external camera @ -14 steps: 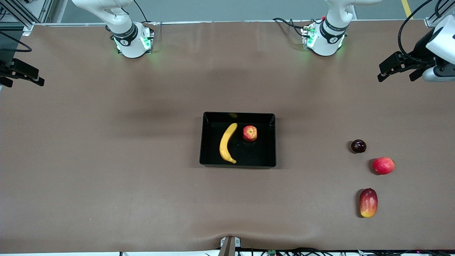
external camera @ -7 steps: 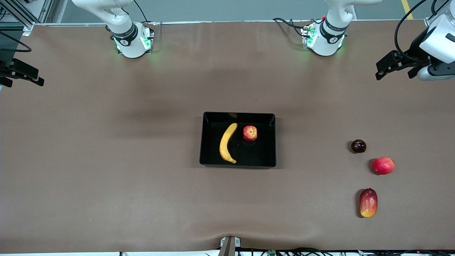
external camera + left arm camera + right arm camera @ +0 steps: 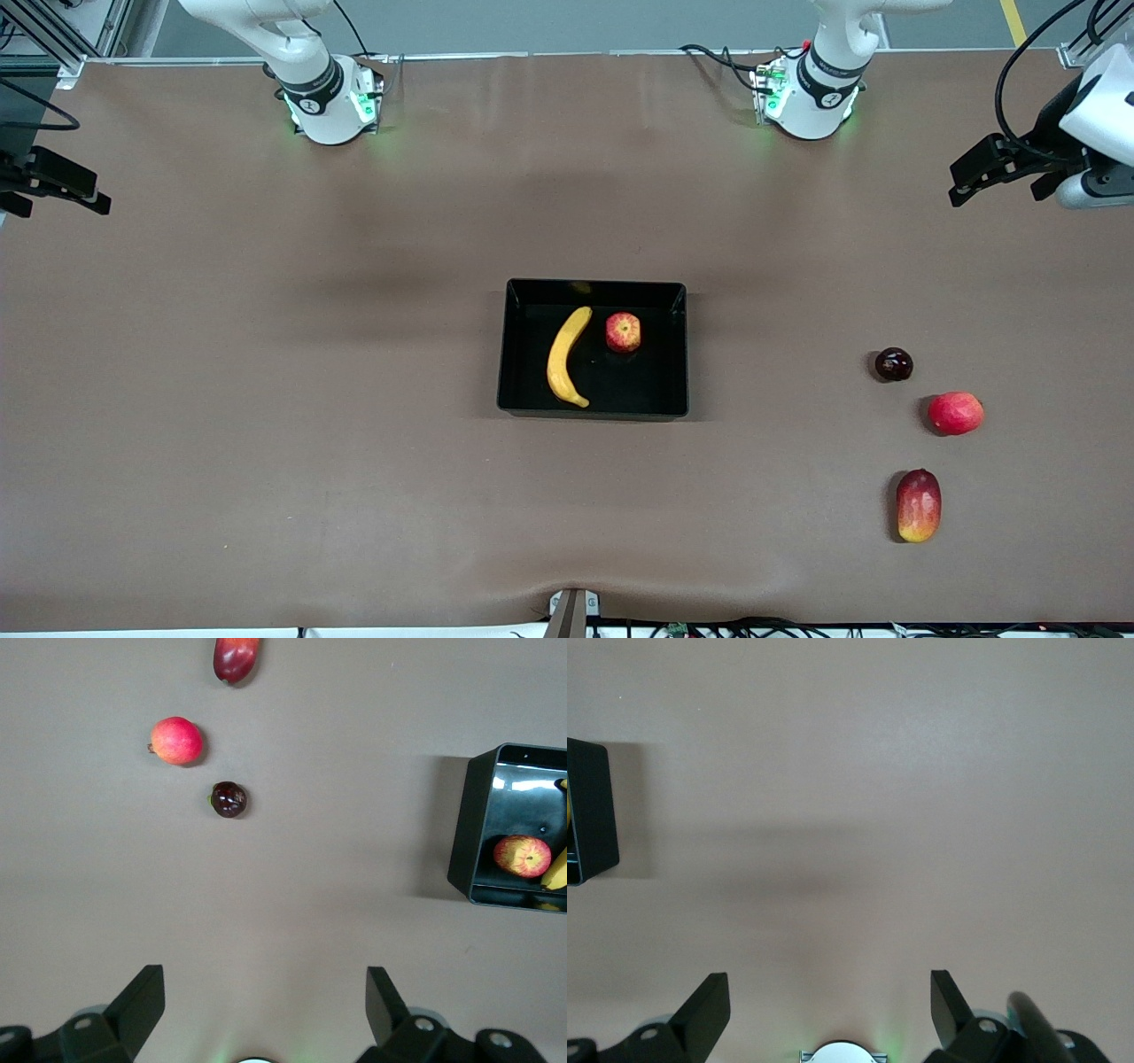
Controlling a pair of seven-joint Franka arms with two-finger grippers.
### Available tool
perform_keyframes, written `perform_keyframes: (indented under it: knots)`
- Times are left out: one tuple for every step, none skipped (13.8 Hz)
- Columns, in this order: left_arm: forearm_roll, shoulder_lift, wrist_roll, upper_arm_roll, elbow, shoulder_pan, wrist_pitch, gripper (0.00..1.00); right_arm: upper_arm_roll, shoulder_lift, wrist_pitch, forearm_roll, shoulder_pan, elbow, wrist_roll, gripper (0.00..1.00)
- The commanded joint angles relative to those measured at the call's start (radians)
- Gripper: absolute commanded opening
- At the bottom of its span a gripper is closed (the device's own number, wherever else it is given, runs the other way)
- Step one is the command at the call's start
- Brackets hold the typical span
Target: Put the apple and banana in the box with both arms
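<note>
The black box [image 3: 594,286] sits in the middle of the table. The yellow banana [image 3: 564,356] and the red-and-yellow apple [image 3: 623,332] lie inside it, side by side and apart. My left gripper [image 3: 970,177] is open and empty, up in the air over the left arm's end of the table. In the left wrist view it [image 3: 264,992] is over bare table, with the box [image 3: 467,828], the apple [image 3: 522,856] and the banana's end [image 3: 558,873] at the edge. My right gripper [image 3: 99,197] is open and empty over the right arm's end; in its own view it [image 3: 830,997] is over bare table, with a corner of the box [image 3: 589,811].
Three loose fruits lie toward the left arm's end: a dark maroon fruit [image 3: 894,364], a red-pink round fruit [image 3: 955,413] and a red-yellow mango [image 3: 919,505], nearest the front camera. They also show in the left wrist view: the maroon fruit [image 3: 229,799], the round fruit [image 3: 176,740], the mango [image 3: 236,656].
My left gripper has shifted slightly toward the left arm's end of the table. The right gripper and the fruits have not moved.
</note>
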Motion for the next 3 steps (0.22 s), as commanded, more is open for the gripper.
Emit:
perform_keyframes:
  knots:
    - [0.022, 0.012, 0.007, -0.004, 0.030, -0.005, -0.020, 1.00, -0.012, -0.031, 0.000, 0.003, 0.011, -0.028, -0.010, 1.00]
    - [0.022, 0.009, 0.007, -0.005, 0.030, -0.002, -0.023, 1.00, -0.010, -0.031, 0.001, 0.003, 0.011, -0.028, -0.010, 1.00]
    - [0.022, 0.007, -0.002, -0.005, 0.032, -0.006, -0.036, 1.00, -0.010, -0.031, 0.000, 0.003, 0.011, -0.028, -0.010, 1.00]
